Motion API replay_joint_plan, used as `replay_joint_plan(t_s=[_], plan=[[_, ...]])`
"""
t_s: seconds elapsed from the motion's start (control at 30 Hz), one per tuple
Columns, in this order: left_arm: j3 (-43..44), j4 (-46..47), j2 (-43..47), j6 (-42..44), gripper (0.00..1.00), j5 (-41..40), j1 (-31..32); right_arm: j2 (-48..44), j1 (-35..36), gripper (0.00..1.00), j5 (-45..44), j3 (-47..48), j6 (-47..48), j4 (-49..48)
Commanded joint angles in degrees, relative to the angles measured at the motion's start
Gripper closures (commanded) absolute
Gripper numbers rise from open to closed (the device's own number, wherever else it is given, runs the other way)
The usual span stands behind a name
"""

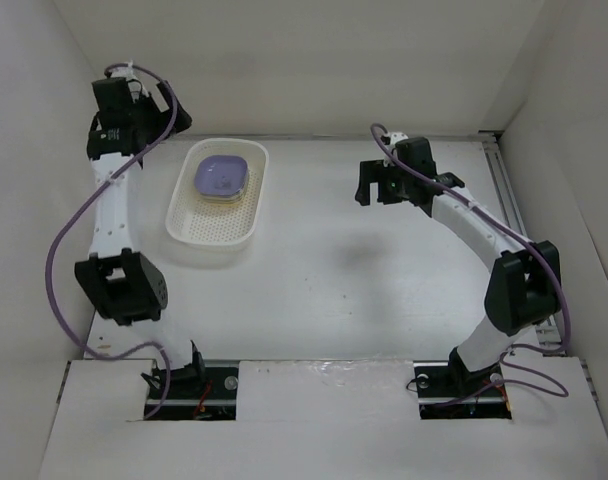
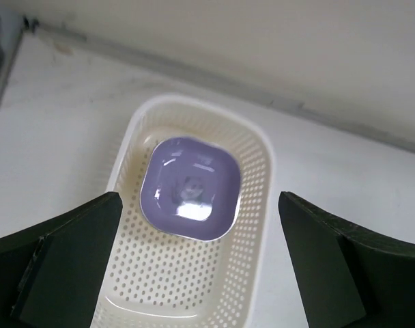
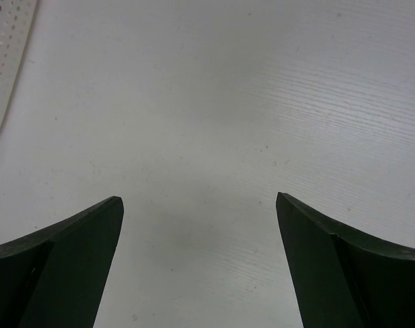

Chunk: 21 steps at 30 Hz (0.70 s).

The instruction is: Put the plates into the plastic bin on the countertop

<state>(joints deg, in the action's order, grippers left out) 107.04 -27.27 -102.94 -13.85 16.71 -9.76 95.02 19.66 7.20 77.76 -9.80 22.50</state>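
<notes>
Left gripper (image 2: 199, 198): held above the far-left part of the scene, over the plastic bin – its jaws are spread wide and nothing is grasped between them.
Plastic bin (image 1: 216, 240): set on the countertop at the far left, just beside the left arm, its long side running near to far.
Plates (image 1: 221, 177): a lavender plate is seen lying flat inside the bin, in its far half, with a small print at its centre; a paler edge is glimpsed beneath its near side, but how many lie under it cannot be told.
Countertop (image 1: 334, 270): a white surface, enclosed by white walls.
Right gripper (image 3: 199, 201): held over bare countertop at the far right, well apart from the bin – its jaws are released and wide, with nothing held.
</notes>
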Motion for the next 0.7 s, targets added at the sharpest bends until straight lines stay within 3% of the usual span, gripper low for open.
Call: replay_joint_plan(t_s=[0.0, 0.2, 0.43, 0.57, 0.67], plan=[[-0.35, 2.31, 12.12, -1.18, 0.01, -4.05, 1.58, -4.84, 0.99, 0.01, -2.01, -0.24, 0.93, -2.2], [-8.66, 1.32, 23.89, -5.31, 0.01, -7.56, 1.59, -15.11, 6.6, 0.01, -12.88, -0.24, 0.4, 3.07], [-35.03, 8.27, 48.59, -7.25, 0.01, -12.4, 1.59, -30.14, 18.46, 0.01, -31.07, 2.48, -0.74, 12.47], [-52.58, 11.61, 64.56, -9.79, 0.01, -11.27, 1.59, -37.88, 23.3, 0.01, -36.72, 1.01, -1.36, 16.78], [-60.09, 13.38, 69.7, -11.02, 0.01, -11.96, 1.59, -43.59, 24.11, 0.01, -37.78, -1.98, -1.36, 18.97]])
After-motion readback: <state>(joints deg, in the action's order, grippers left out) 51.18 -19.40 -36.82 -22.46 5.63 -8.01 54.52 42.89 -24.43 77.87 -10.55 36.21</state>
